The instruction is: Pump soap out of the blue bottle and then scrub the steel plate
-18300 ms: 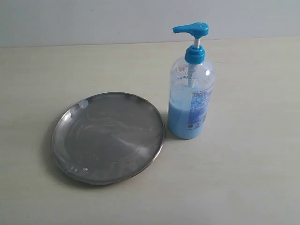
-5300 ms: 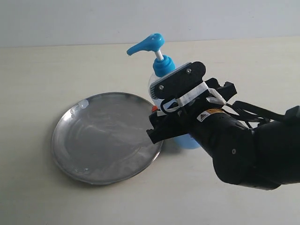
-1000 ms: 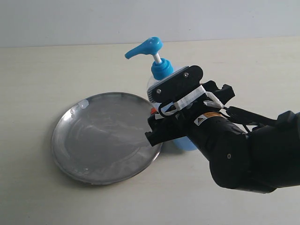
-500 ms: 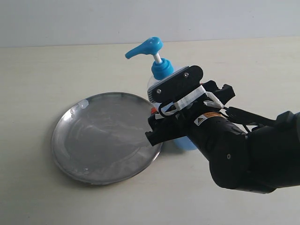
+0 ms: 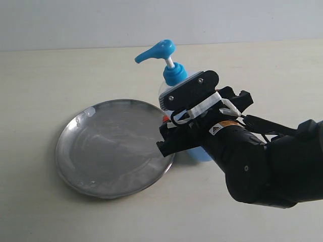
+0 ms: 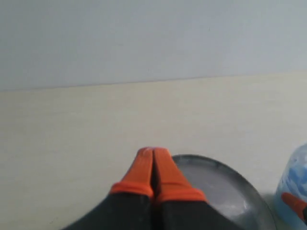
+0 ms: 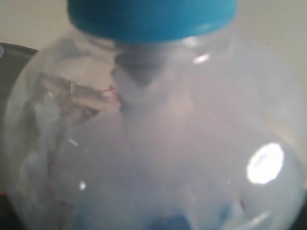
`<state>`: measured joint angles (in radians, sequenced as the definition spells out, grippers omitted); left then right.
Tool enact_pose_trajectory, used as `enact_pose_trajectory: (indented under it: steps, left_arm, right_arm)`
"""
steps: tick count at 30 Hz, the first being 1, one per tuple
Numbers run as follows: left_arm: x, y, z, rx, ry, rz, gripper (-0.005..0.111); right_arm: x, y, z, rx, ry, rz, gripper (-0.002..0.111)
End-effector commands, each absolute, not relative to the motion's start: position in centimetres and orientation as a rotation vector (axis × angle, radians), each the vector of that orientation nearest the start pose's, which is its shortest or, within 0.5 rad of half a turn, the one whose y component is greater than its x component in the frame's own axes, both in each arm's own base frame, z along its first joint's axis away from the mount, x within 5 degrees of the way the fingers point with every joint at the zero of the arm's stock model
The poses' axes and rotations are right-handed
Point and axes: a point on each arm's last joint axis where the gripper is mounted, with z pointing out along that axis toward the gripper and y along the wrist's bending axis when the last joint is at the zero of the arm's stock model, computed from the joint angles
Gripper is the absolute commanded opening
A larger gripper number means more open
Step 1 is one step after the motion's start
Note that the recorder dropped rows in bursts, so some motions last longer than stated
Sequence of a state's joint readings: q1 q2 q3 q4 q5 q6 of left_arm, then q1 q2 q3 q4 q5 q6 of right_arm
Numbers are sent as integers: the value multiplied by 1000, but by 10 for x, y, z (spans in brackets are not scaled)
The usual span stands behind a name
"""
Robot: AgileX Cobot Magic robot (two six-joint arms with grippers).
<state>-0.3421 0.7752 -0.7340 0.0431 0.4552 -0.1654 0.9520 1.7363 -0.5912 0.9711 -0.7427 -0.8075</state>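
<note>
The steel plate (image 5: pixel 111 146) lies flat on the table, left of centre. The blue bottle (image 5: pixel 175 74) stands at the plate's right rim, leaning slightly left, with its pump spout (image 5: pixel 151 52) pointing out over the plate. My right gripper (image 5: pixel 166 121) is shut on the bottle's body, one finger on each side. Light blue soap (image 5: pixel 198 153) shows at the bottle's base. The right wrist view is filled by the clear bottle (image 7: pixel 158 134) under its blue collar. My left gripper (image 6: pixel 152 153) is shut and empty high above the table; it is out of the exterior view.
The pale table (image 5: pixel 50 70) runs to a grey wall behind. A small pale blob (image 5: pixel 90 112) sits on the plate's far left rim. My right arm (image 5: pixel 267 166) fills the lower right of the exterior view.
Nothing in the exterior view has moved in the last second. Since the earliest frame my right arm came in, took hold of the bottle and shifted it left to the plate's rim, leaning.
</note>
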Motion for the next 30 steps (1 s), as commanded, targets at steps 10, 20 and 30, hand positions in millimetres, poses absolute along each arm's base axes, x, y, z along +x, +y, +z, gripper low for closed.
enact_pose_trajectory:
  steps: [10,20,30]
  left_arm:
    - [181,-98,309,430,2171,-351,0]
    - [191,-130,328,604,2251,-608,0]
    - [224,-161,351,713,2214,-757,0]
  right_arm:
    - [213,207,158,-590,1847,-64,0]
    - [213,207,159,-592,1836,-67,0]
    - [213,209,160,-614,1820,-63,0]
